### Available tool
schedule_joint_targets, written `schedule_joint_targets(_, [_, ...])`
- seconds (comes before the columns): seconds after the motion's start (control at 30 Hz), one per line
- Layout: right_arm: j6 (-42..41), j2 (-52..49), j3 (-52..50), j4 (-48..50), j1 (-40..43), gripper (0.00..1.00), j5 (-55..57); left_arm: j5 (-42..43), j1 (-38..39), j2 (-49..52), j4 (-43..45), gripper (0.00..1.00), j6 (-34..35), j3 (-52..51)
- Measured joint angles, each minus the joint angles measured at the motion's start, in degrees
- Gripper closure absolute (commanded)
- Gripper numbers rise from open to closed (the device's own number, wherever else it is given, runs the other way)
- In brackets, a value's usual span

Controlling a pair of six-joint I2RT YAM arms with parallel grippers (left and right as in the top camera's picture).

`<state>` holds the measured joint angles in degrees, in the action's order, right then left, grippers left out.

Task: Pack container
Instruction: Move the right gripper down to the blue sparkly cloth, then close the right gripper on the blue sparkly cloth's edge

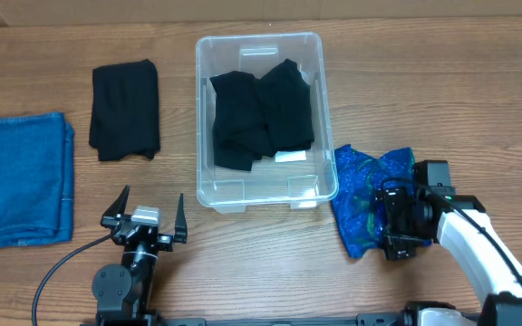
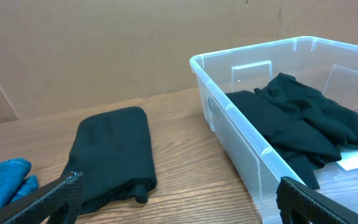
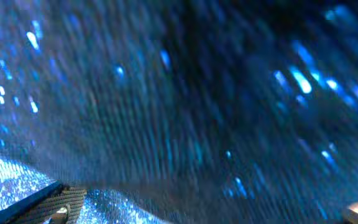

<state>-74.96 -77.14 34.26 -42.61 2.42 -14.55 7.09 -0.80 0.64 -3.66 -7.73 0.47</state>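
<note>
The clear container point(image 1: 208, 100) stands mid-table with a crumpled black garment point(image 1: 261, 113) inside and a white label point(image 1: 289, 157) on its base. In the left wrist view the container point(image 2: 241, 134) is at right, the black garment point(image 2: 303, 121) in it. A sparkly blue-green cloth point(image 1: 362, 186) lies right of the container. My right gripper point(image 1: 397, 226) is down on it, jaws wide apart; this cloth point(image 3: 185, 93) fills the right wrist view, one finger point(image 3: 55, 205) at lower left. My left gripper point(image 1: 150, 204) is open and empty near the front edge, also open point(image 2: 180, 186) in its wrist view.
A folded black cloth point(image 1: 125, 109) lies left of the container, seen close in the left wrist view point(image 2: 114, 155). A folded blue fabric point(image 1: 21, 177) sits at the far left, its corner point(image 2: 2, 180) showing. A black cable point(image 1: 62, 267) runs from the left arm.
</note>
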Motion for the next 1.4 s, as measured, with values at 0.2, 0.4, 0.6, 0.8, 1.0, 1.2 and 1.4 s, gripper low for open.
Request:
schedule_joint_targets(0.2, [1.49,-2.64,0.2,13.31,-0.15,0.0,-0.02,0.0,0.0,0.0,0.0,0.0,0.0,0.0])
schedule_joint_targets(0.4, [13.53,-4.15,-0.44,31.1,0.17,0.0,3.39,0.0,0.0,0.0,0.0,0.0,0.0,0.0])
schedule_joint_targets(0.6, [29.14,-4.15,3.19,32.85,5.84,0.0,3.3,0.0,0.0,0.0,0.0,0.0,0.0,0.0])
schedule_joint_targets(0.8, [38.8,-4.13,8.39,21.46,12.07,0.0,-3.98,0.0,0.0,0.0,0.0,0.0,0.0,0.0])
schedule_joint_targets(1.0, [42.93,-4.98,8.7,13.53,12.87,0.0,-2.34,0.0,0.0,0.0,0.0,0.0,0.0,0.0])
schedule_joint_targets(1.2, [44.17,-10.54,8.37,19.85,12.87,0.0,-7.19,0.0,0.0,0.0,0.0,0.0,0.0,0.0])
schedule_joint_targets(1.4, [44.37,-12.46,8.37,20.81,12.87,0.0,-9.07,0.0,0.0,0.0,0.0,0.0,0.0,0.0])
